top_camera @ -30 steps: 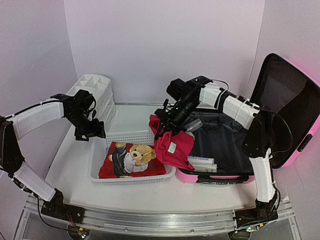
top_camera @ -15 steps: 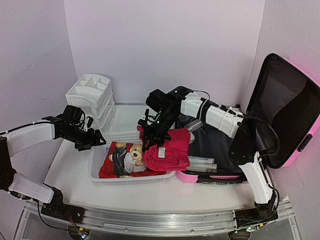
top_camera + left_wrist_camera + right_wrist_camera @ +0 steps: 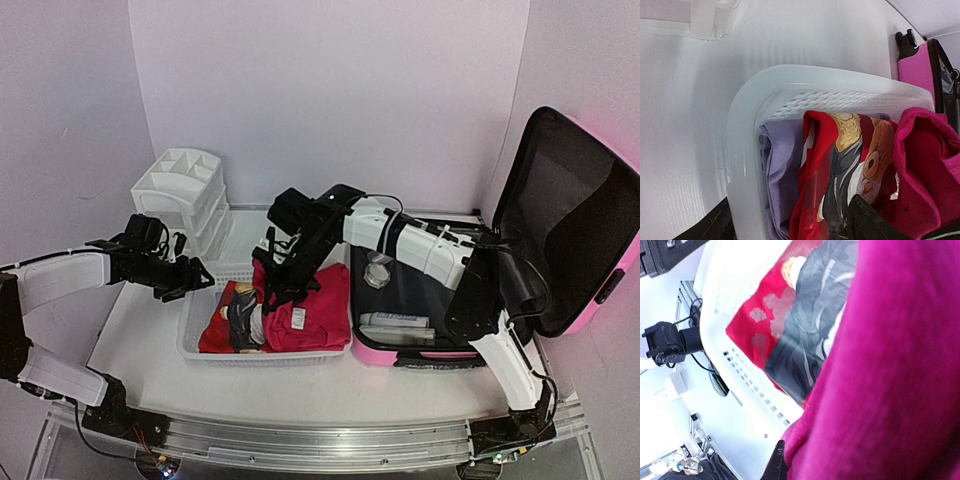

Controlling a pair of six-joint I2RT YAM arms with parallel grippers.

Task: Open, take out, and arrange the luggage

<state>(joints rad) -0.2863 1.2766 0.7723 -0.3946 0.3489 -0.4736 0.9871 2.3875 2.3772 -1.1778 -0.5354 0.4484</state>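
- Your right gripper (image 3: 272, 287) was clamped on the magenta garment (image 3: 312, 300), its jaws buried in the fabric. It held the garment low over the basket (image 3: 262, 359), which I judge was to lay it there with the other cloths.
- The luggage (image 3: 600, 290) lay open at the right of the table, lid propped upright. Its pink shell sat just beside the basket's right end, so the carry was short for you.
- Your left gripper (image 3: 188, 276) had its jaws apart at the basket's left end and gripped nothing. In the wrist view the rim seemed to sit between its fingers, likely to steady the basket.
- A teddy-print cloth (image 3: 840, 165) already lay in the basket, with a purple cloth (image 3: 777, 170) against the left wall. The garment would land on top of them.
- Tube-shaped bottles lay in the luggage's lower half, by its front edge.
- The drawer organizer (image 3: 185, 185) stood near the basket's back left corner. Your right arm stretched across the luggage's lower half and screened part of it.
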